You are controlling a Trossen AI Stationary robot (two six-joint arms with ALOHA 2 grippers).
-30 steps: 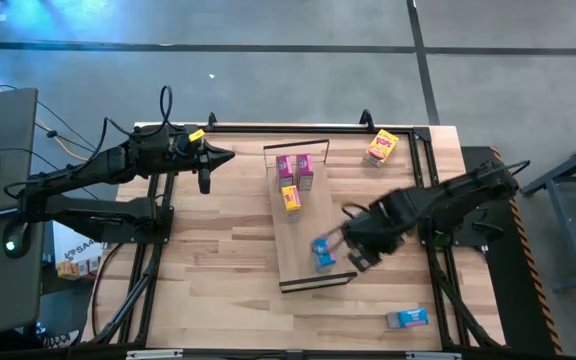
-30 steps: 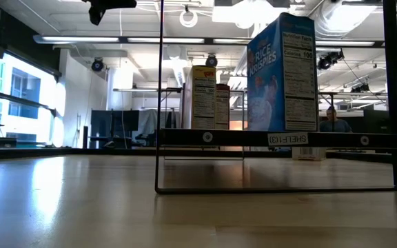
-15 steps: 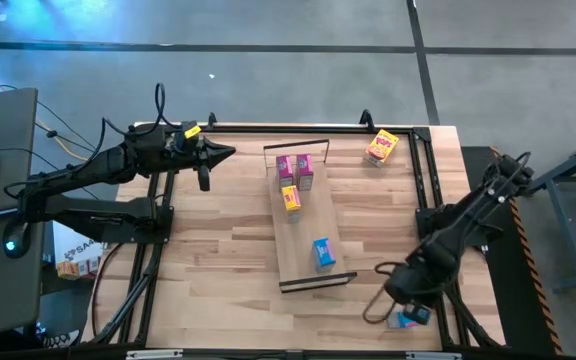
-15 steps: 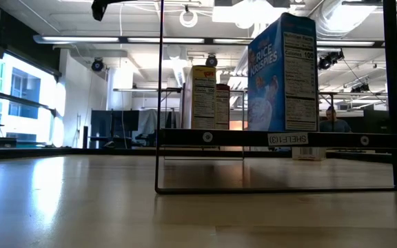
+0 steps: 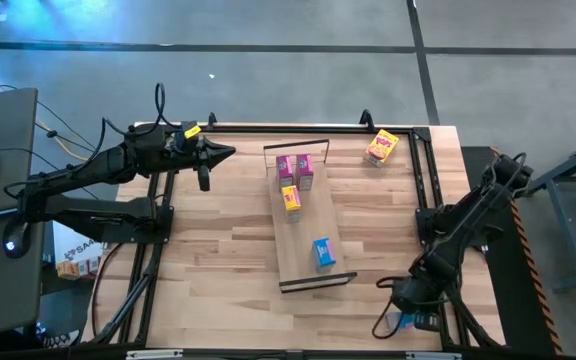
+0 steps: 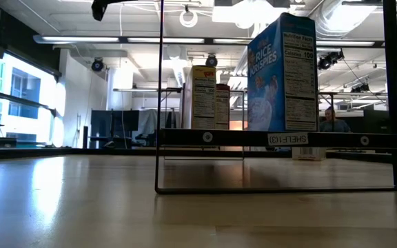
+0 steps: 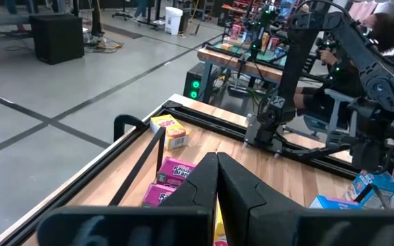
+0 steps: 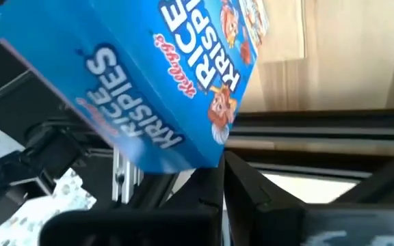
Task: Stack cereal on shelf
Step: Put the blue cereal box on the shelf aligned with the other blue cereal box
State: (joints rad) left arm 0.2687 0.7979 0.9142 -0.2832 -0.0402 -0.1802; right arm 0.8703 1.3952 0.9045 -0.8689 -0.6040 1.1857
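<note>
Right gripper [image 5: 405, 318] shut, holding nothing, over blue cereal box [image 5: 408, 320] at worktop's 5 o'clock. Light, crushable cardboard; pinch broad faces gently.

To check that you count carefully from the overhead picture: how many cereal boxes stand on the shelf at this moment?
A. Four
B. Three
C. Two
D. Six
A: on the shelf stand two pink boxes, one yellow box and one blue box; another yellow box lies on the tabletop near the far right corner.
</note>
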